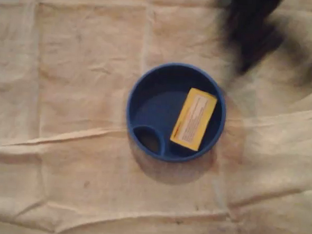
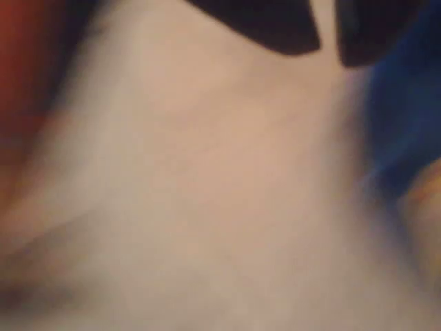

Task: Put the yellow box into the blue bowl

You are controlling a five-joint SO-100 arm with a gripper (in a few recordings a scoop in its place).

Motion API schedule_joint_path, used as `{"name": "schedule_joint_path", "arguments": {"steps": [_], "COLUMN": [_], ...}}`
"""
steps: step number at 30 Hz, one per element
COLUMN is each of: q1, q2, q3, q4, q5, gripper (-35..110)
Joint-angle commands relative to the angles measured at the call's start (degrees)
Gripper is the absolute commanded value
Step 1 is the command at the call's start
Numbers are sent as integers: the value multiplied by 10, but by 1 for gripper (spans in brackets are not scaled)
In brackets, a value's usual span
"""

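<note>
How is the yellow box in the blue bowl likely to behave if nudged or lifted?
The yellow box looks flat and straight-edged, so probably stiff and unlikely to roll. It seems thin, likely light. Inside the smooth blue bowl, it may slide.

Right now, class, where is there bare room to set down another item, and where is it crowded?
Bare cloth lies open left of the blue bowl and across the strip below it. Inside the bowl, the yellow box fills the right side; the left is free. The upper right is crowded by the blurred black arm.
</note>
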Motion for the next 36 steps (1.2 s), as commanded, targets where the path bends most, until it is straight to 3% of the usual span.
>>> {"name": "schedule_joint_path", "arguments": {"steps": [1, 17, 27, 36], "q1": [-40, -158, -183, -184], "q2": [120, 336, 410, 440], "q3": [-19, -18, -18, -6], "q4": [2, 3, 3, 4], "q5": [-6, -5, -127, -154], "gripper": [0, 0, 0, -1]}}
